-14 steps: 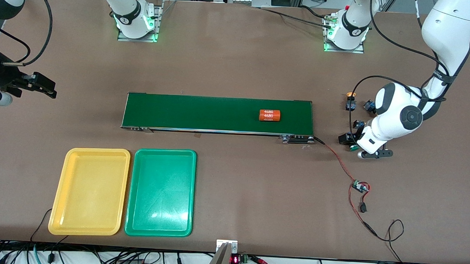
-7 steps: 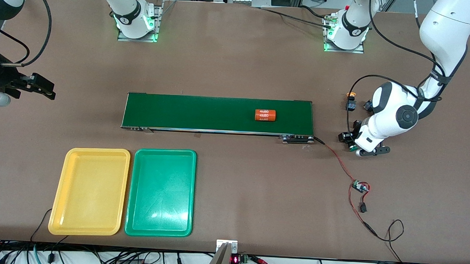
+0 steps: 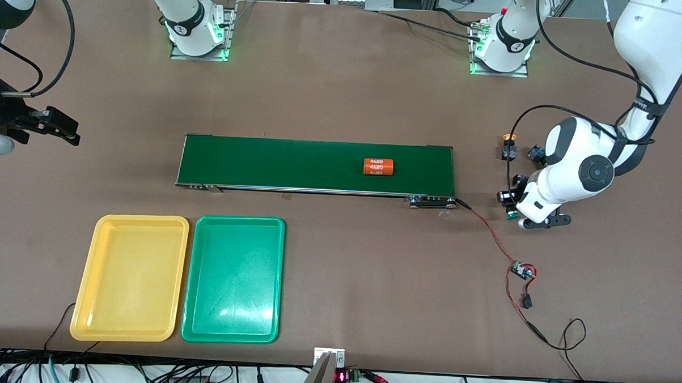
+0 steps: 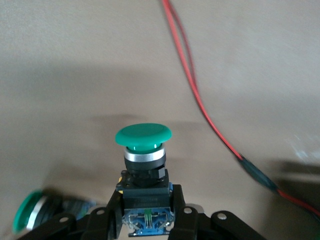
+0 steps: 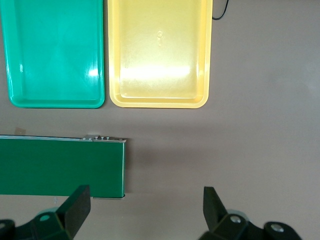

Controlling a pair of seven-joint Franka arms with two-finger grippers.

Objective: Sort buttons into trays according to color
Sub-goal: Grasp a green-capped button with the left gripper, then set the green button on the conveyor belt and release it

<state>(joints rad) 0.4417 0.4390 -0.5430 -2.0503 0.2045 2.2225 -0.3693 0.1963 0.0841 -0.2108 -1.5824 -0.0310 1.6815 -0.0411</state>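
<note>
We see the table [image 3: 344, 89] whole only in the front view. On it the belt [image 3: 296, 164] carries an orange cylinder [image 3: 379, 167], and the yellow tray [image 3: 131, 278] and green tray [image 3: 234, 278] lie side by side nearer the camera, toward the right arm's end, well apart from the left gripper [image 3: 510, 206].

That gripper is low over the table at the left arm's end, just off the belt's end, and the arm's own wrist covers most of it in the front view. The left wrist view shows us what is hidden there: its fingers [image 4: 112, 217] are closed on the blue-and-black body of a green button [image 4: 144, 160], cap pointing away from the wrist. A second green button [image 4: 30, 215] lies on its side just beside the fingers, partly cut off. A red wire [image 4: 200, 105] runs close by.

The right gripper [image 5: 145, 205] hangs wide apart and empty over the table beside the belt's other end, both trays in its view.

Near the left wrist, we make out an orange-capped button [image 3: 509, 146] and further dark buttons [image 3: 535, 153], half hidden.
</note>
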